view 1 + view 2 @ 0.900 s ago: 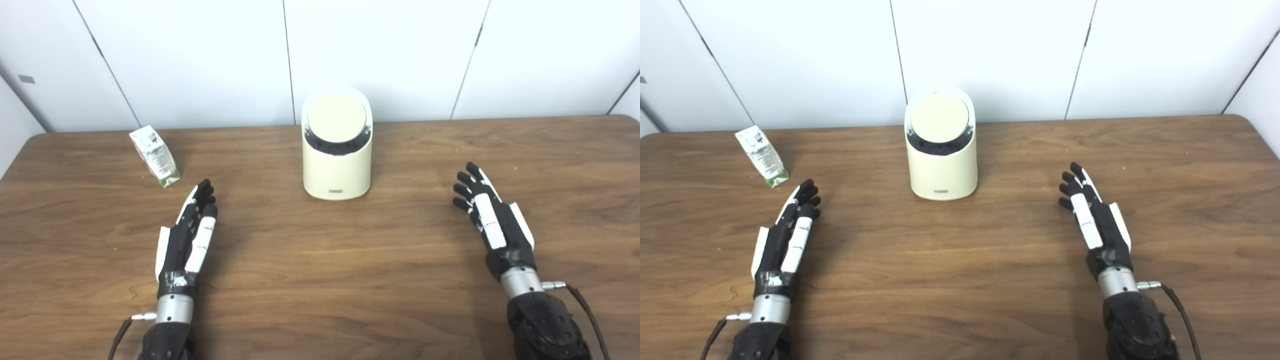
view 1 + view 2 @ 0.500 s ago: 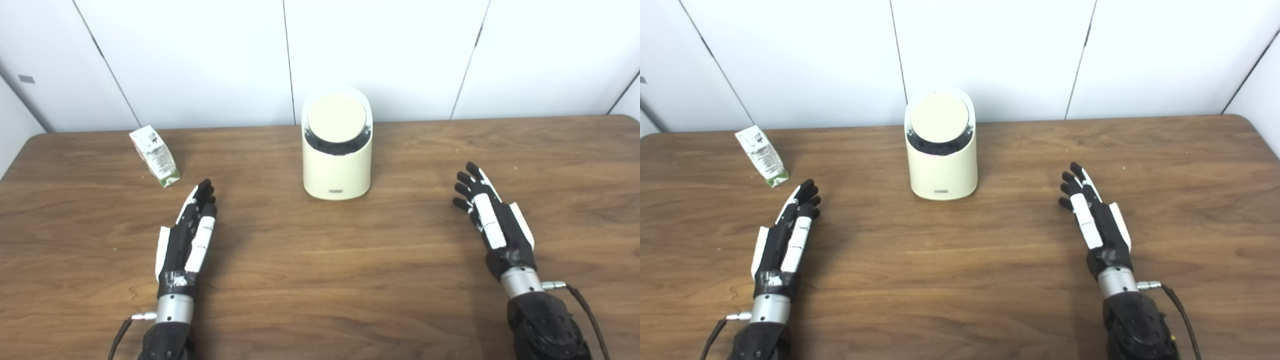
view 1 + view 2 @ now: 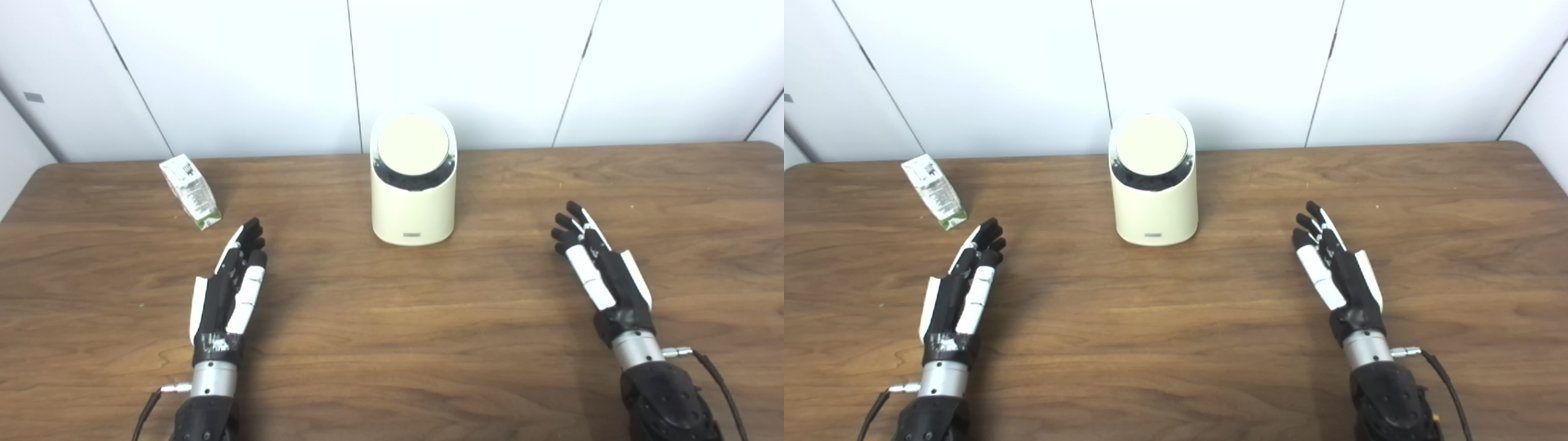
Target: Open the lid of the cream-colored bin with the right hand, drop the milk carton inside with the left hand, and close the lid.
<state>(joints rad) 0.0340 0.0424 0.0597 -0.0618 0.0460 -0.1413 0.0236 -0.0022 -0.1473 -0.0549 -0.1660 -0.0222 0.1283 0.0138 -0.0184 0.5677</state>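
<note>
Dark brown wooden table (image 3: 392, 343) with rounded far corners, pushed against a white panelled wall (image 3: 245, 67) crossed by thin dark seams.

I have both arms reaching forward, well apart. My left hand (image 3: 229, 288) is empty, fingers extended and close together, angled slightly right. My right hand (image 3: 597, 269) is empty too, fingers extended and slightly spread, angled left.

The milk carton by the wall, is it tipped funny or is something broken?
Yes, the milk carton leans over instead of standing straight, far left of the cream-colored bin. Nothing looks spilled or broken; the bin's lid is shut.
</note>
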